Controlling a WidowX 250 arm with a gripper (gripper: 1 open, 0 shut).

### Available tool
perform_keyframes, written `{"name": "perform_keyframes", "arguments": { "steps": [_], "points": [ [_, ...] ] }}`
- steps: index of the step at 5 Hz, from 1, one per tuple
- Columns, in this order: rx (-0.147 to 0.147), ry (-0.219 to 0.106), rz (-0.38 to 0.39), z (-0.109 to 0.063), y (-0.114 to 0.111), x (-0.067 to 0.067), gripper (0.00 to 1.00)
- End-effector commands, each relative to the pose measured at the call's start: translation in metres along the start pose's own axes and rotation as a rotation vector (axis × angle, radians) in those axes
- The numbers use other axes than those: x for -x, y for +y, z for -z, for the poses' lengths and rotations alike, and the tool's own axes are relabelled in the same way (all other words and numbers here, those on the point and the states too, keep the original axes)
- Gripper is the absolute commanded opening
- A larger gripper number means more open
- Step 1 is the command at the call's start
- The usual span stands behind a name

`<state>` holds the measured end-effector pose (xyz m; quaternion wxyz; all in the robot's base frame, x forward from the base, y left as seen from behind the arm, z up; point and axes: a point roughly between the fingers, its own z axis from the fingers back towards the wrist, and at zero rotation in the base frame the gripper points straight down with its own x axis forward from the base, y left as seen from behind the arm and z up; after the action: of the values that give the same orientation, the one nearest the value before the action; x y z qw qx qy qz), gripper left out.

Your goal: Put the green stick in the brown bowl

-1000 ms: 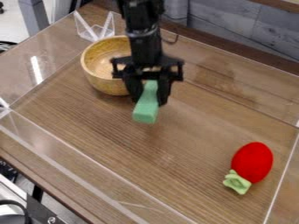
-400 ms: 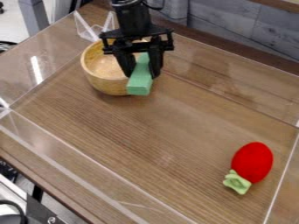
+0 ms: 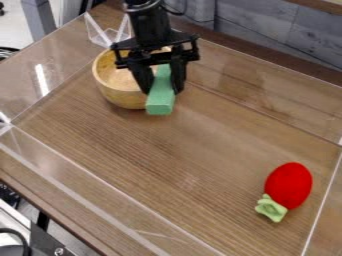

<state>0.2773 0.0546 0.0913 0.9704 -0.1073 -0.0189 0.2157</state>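
Green stick (image 3: 160,92) pinched between black fingers (image 3: 158,72), hanging tilted — just beside brown bowl's (image 3: 112,90) right rim

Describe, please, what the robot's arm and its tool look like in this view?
The arm is black, a slim column entering from the top edge. Its tool is black too: a wide crossbar with two narrow fingers hanging from it. A dark cable loops beside the arm near the top edge; no markings are discernible.

We see an all-black arm (image 3: 144,20), matte, slim boxy segments stacked above the gripper (image 3: 158,78). Gripper is black too: a wide crossbar w/ two thin fingers (image 3: 139,76) dropping from its ends. A dark cable loops beside the arm; markings: too small to tell.
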Motion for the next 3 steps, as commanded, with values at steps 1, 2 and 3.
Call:
{"name": "perform_keyframes", "arguments": {
  "steps": [1,2,3],
  "points": [
    [0.012,-0.051,0.007,-0.008,0.013,-0.007,0.0],
    [0.018,-0.047,0.05,-0.01,0.029,-0.019,0.0],
    [0.025,-0.048,0.092,-0.012,0.041,-0.031,0.0]
  ]
}}
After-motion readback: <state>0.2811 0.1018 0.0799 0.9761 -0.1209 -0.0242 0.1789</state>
